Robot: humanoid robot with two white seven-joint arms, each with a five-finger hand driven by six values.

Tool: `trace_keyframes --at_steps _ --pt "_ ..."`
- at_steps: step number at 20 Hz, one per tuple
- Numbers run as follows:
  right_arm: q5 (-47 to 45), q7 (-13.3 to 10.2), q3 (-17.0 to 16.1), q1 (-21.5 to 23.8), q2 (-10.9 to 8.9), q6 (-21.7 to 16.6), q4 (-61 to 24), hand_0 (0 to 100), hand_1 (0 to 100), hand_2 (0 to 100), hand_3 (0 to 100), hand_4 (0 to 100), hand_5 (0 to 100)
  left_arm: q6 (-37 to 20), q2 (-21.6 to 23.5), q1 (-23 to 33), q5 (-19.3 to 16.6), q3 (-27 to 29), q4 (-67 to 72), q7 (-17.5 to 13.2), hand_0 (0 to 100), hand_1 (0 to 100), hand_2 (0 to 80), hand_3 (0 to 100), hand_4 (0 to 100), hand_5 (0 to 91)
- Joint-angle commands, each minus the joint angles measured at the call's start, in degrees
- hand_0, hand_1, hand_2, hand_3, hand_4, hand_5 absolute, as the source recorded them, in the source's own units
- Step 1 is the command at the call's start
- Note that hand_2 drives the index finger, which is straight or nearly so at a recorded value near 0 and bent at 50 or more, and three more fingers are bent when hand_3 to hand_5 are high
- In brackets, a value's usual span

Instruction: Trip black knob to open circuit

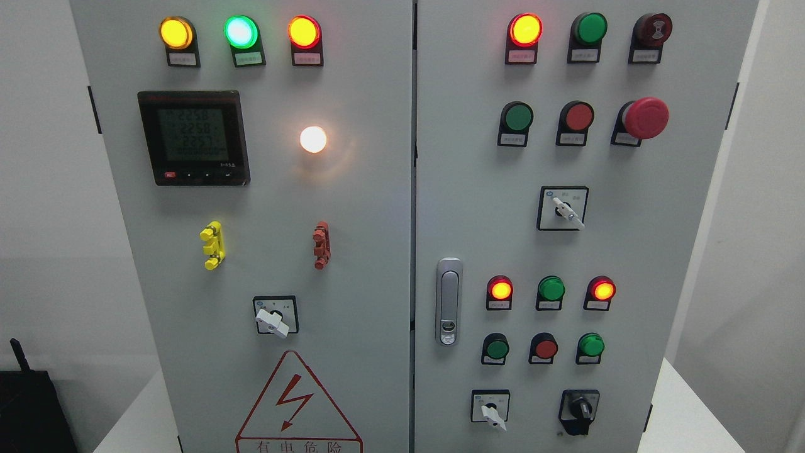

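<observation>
Neither hand of yours shows in the head view, so you cannot tell how their fingers stand or whether they hold anything. Your target, the black knob (579, 410), sits at the bottom right of the right cabinet door (660, 239), low on the panel, its handle pointing roughly straight up and down. Just to its left on the same row you have a white selector switch (491, 410), its lever angled down to the right.

Above the knob you see a row of three push buttons, green (497, 348), red (545, 348) and green (591, 345), and above those three lamps: a lit red one (500, 289), an unlit green one (551, 288) and another lit red one (602, 289). A silver door latch (448, 301) stands upright near the left edge of that door. Higher up you find another white selector (564, 209), then the red mushroom stop button (643, 117) at the far right.

On the left door (365, 207) you have a digital meter (194, 137) with its screen lit, a glowing white lamp (313, 139) beside it, a yellow clip (213, 245), a red clip (321, 245), a white-handled switch (274, 318), and a red-edged lightning warning triangle (297, 402) at the bottom edge.
</observation>
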Motion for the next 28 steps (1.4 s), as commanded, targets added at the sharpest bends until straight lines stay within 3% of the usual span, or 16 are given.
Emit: trace_keyframes --at_steps 1,9,16,19,24,28 --pt "0.15 0.25 2.12 -0.15 0.36 -1.82 -0.20 0 15 0 0 0 0 -0.08 -0.09 -0.14 0.14 0.07 -0.01 0.01 12 39 0.0 0 0 0.0" --pt "0.15 0.25 3.18 -1.03 0.54 -8.06 -0.37 0 23 0 0 0 0 -0.08 -0.09 -0.14 0.14 0.07 -0.01 0.01 12 39 0.0 0 0 0.0" --pt "0.15 -0.63 3.80 -2.17 1.33 -10.43 -3.62 0 25 0 0 0 0 -0.08 -0.09 -0.14 0.14 0.07 -0.01 0.01 12 39 0.0 0 0 0.0" --pt "0.15 -1.16 3.28 -2.26 1.24 -14.11 -3.80 0 25 0 0 0 0 -0.08 -0.09 -0.23 0.14 0.07 -0.01 0.01 12 39 0.0 0 0 0.0" --pt "0.14 -4.40 3.19 -3.31 1.24 -21.24 -3.89 0 32 0 0 0 0 0.00 -0.09 -0.14 0.14 0.07 -0.01 0.01 12 39 0.0 0 0 0.0" --pt "-0.03 -6.25 2.92 -4.55 1.15 -22.74 -4.85 13 43 0 4 0 0 -0.08 -0.09 -0.23 0.14 0.07 -0.01 0.01 12 39 0.0 0 0 0.0"
